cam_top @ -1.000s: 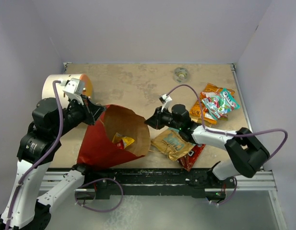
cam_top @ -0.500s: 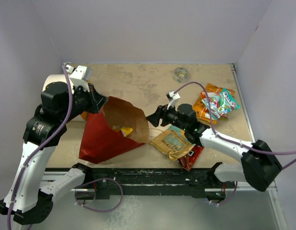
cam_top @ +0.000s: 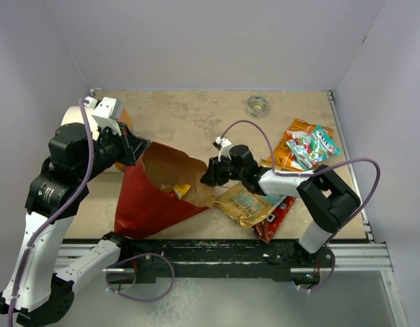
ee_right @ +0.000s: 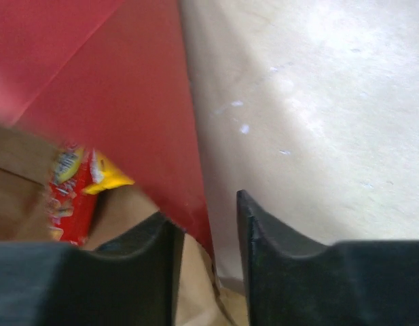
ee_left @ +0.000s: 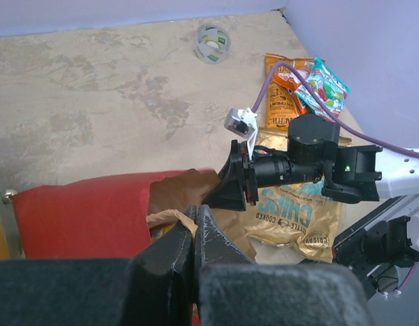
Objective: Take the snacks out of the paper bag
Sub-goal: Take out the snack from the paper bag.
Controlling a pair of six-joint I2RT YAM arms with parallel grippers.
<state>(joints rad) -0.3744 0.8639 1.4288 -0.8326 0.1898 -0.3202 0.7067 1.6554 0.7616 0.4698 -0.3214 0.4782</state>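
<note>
The paper bag lies on its side, red outside, with its brown mouth facing right. My left gripper is shut on the bag's upper rim and holds it up; in the left wrist view the gripper pinches brown paper. My right gripper is open at the mouth, with the bag's red edge between its fingers. A yellow and red snack lies inside the bag. A tan-gold packet, a red packet, orange packets and a teal packet lie on the table.
A white cylinder with an orange end stands behind my left arm. A tape roll lies at the back of the table. Walls close in the table on the left, back and right.
My left gripper has lifted the bag's rim and shifted it a little back. My right gripper moved down at the bag's mouth edge.
</note>
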